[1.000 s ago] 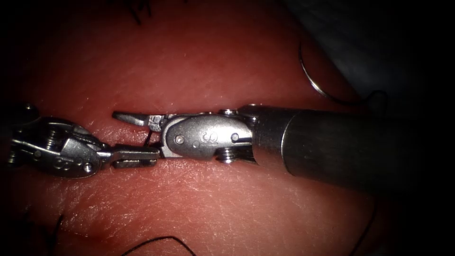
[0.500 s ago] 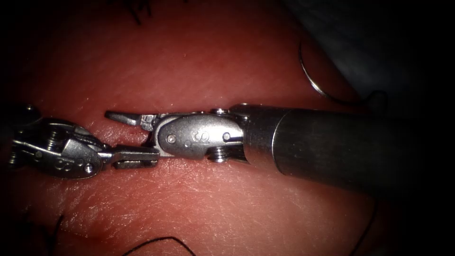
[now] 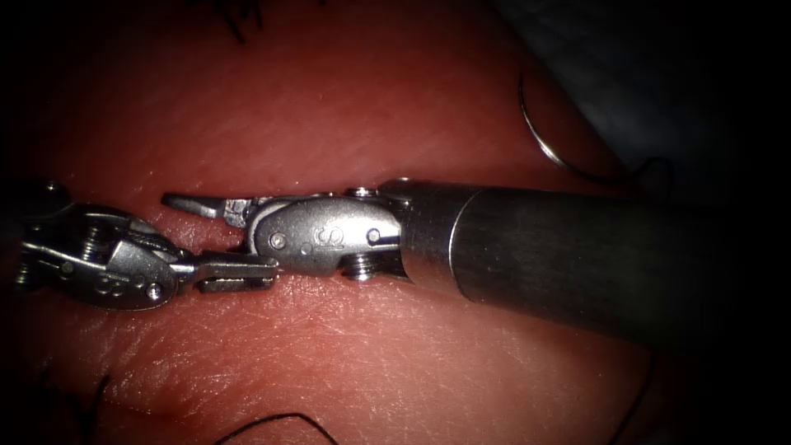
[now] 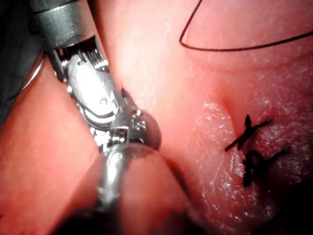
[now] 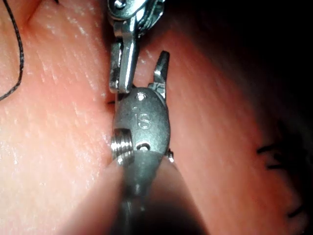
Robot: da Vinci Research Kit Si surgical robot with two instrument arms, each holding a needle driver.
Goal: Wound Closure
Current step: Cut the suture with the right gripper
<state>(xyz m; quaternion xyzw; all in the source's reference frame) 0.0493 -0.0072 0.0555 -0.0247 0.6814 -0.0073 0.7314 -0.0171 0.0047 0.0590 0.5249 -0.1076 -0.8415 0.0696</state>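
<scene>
My left tool (image 3: 272, 273) reaches in from the left, its jaws shut flat over the cut; a short thread ran to their tip a moment ago, now behind the right tool's wrist. My right tool (image 3: 191, 224) lies along the cut, jaws open, with one jaw (image 3: 188, 203) pointing left above the left tool's jaws and nothing seen in it. In the right wrist view that jaw (image 5: 161, 68) stands beside the left tool's jaws (image 5: 122, 63). The curved needle (image 3: 541, 138) lies free on the tissue (image 3: 346, 107) at the far right, outside the tissue and held by neither tool.
Black thread curls on the near tissue (image 3: 276, 418) and trails from the needle (image 3: 655, 165). Knotted stitches (image 4: 250, 147) sit at the near left, with more dark stitch ends at the far edge (image 3: 245, 18). The right tool's thick shaft (image 3: 593, 255) covers the cut's right part.
The right tool has slid left along the cut, its wrist now covering the short thread seen at the left tool's tip. The left tool and the needle have stayed put.
</scene>
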